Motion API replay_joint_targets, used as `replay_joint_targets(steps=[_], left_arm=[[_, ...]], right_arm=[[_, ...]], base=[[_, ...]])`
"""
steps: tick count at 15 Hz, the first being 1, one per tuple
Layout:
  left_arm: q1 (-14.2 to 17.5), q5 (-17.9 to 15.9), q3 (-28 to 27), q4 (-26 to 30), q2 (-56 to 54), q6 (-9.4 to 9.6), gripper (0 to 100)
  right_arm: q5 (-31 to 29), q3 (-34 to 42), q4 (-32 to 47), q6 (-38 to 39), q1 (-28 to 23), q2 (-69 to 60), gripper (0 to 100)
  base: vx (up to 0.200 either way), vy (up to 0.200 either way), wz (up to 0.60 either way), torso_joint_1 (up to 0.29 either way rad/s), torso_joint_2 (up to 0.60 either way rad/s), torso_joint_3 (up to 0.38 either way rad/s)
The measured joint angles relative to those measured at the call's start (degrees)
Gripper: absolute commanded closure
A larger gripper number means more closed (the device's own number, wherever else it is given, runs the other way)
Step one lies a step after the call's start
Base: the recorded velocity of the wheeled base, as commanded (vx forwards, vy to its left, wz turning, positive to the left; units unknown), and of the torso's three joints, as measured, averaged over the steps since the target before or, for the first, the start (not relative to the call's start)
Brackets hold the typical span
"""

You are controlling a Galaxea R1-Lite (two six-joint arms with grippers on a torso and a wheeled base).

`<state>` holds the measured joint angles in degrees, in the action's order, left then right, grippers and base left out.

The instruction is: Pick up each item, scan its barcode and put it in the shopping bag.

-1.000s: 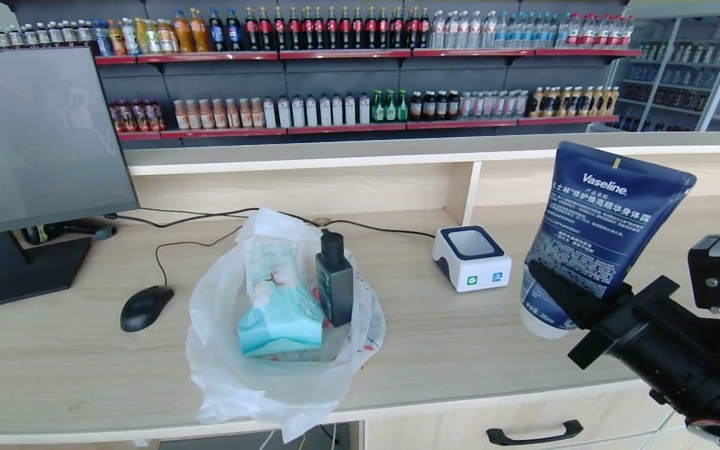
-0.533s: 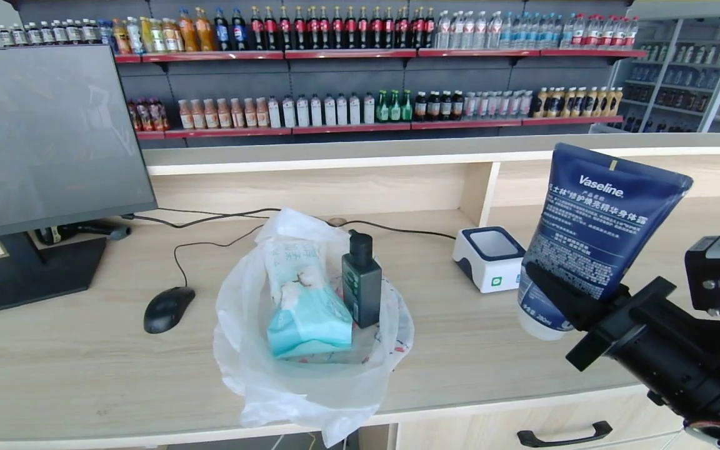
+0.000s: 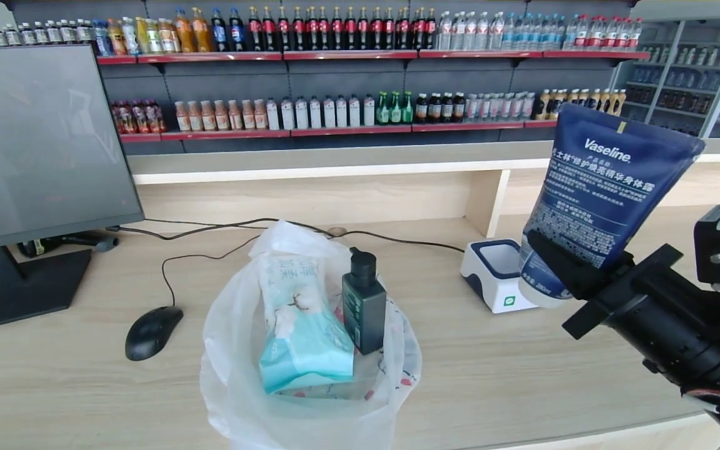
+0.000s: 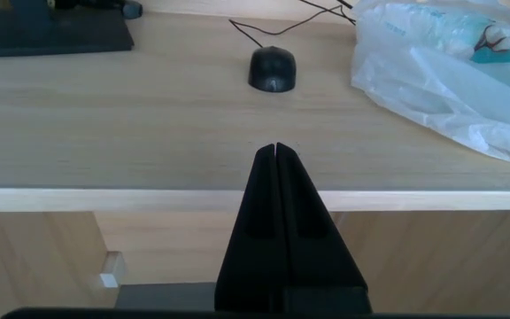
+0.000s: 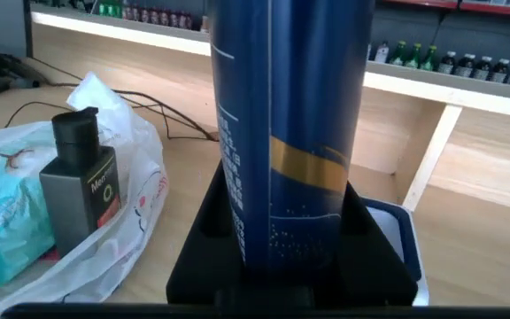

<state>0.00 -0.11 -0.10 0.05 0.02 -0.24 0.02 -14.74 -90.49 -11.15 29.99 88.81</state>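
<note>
My right gripper (image 3: 552,267) is shut on a dark blue lotion tube (image 3: 604,194), held cap down and tilted, with its white cap just over the right edge of the white barcode scanner (image 3: 494,278). In the right wrist view the tube (image 5: 290,133) stands between the black fingers (image 5: 209,217), with the scanner (image 5: 398,237) behind it. The clear shopping bag (image 3: 241,375) sits at the counter's front and holds a teal tissue pack (image 3: 300,325) and a dark pump bottle (image 3: 363,303). My left gripper (image 4: 275,152) is shut and empty, low before the counter's front edge.
A black mouse (image 3: 152,331) with its cable lies left of the bag, and a monitor (image 3: 35,144) stands at the far left. A raised wooden ledge (image 3: 335,159) and a divider run behind the scanner. Bare counter (image 3: 497,375) lies between bag and right arm.
The head view has shifted. Against the scanner, my right gripper has lifted the tube and brought it closer, so its cap now overlaps the scanner's right edge.
</note>
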Motion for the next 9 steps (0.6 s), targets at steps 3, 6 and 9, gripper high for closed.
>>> replay_joint_targets(steps=[3,6,9], left_arm=[[-0.02,0.01,0.00,0.05,0.00,0.00,100],[-0.05,0.01,0.00,0.02,0.00,0.00,100],[0.00,0.01,0.00,0.00,0.00,0.00,100]], right_arm=[[13.28,-2.79,0.50,-7.38,-6.86,1.88,100],[27.94,-9.05,0.39,-21.80,-15.60,5.07,100],[28.90,-13.26,0.52,-32.66,-17.46,10.08,100]], base=[[0.000,0.000,0.00,0.000,0.00,0.000],[0.000,0.000,0.00,0.000,0.00,0.000],[0.000,0.000,0.00,0.000,0.00,0.000]])
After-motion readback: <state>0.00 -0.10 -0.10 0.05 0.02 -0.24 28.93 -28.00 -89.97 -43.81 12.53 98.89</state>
